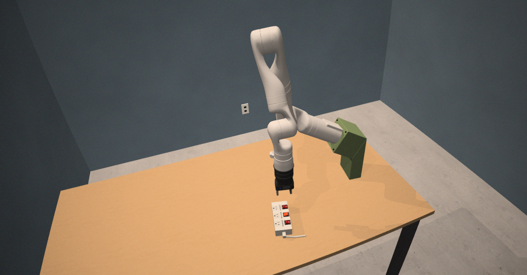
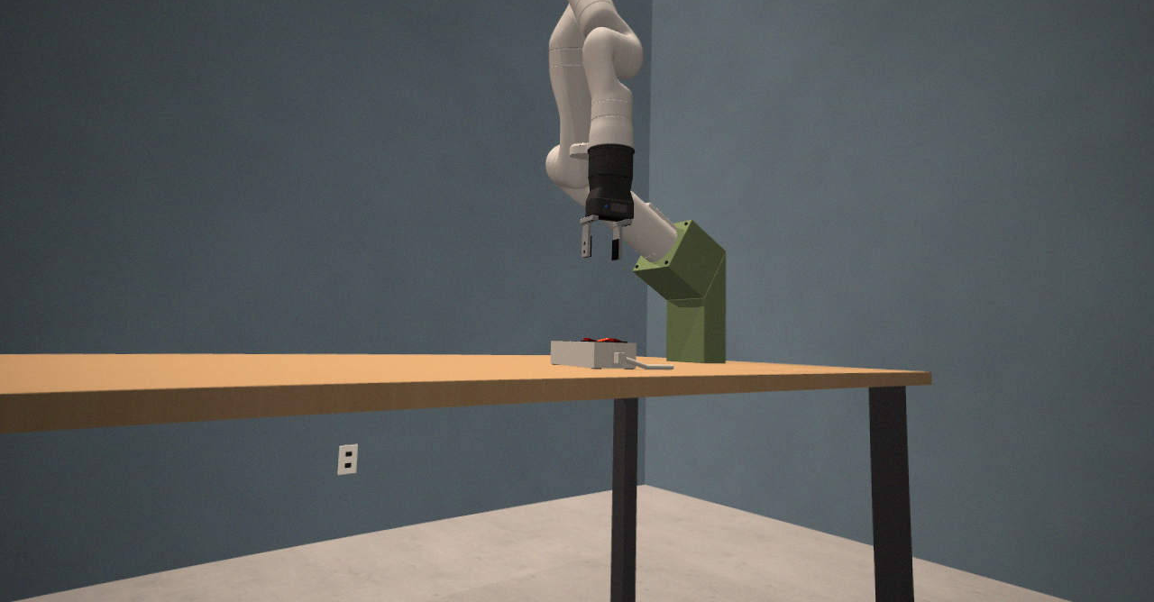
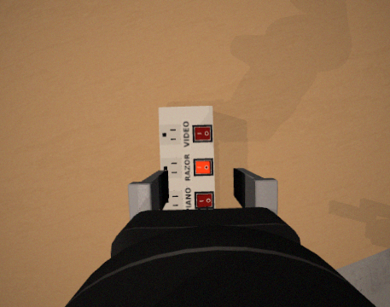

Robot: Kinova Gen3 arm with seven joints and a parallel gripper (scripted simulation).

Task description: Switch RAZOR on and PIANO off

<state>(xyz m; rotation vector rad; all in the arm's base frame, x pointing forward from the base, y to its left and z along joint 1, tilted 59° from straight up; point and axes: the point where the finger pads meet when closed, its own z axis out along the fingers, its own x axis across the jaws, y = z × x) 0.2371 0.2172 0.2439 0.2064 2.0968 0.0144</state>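
The white power strip (image 1: 278,218) (image 2: 582,352) (image 3: 174,119) lies flat, right way up, on the orange table (image 1: 147,218) (image 2: 242,372) (image 3: 75,63). In the wrist view its three rocker switches are labelled. The VIDEO switch (image 3: 201,132) is dark red. The RAZOR switch (image 3: 203,166) (image 1: 285,214) glows bright orange. The PIANO switch (image 3: 204,200) is dark red and lies closest to my fingers. My gripper (image 1: 283,191) (image 2: 600,250) (image 3: 200,182) is open and empty. It points straight down and hangs well above the strip.
The green arm pedestal (image 1: 350,147) (image 2: 693,308) stands on the table behind the strip, to its right. A short grey cord stub (image 1: 294,236) (image 2: 652,366) sticks out of the strip's near end. The table's front edge lies close beyond it.
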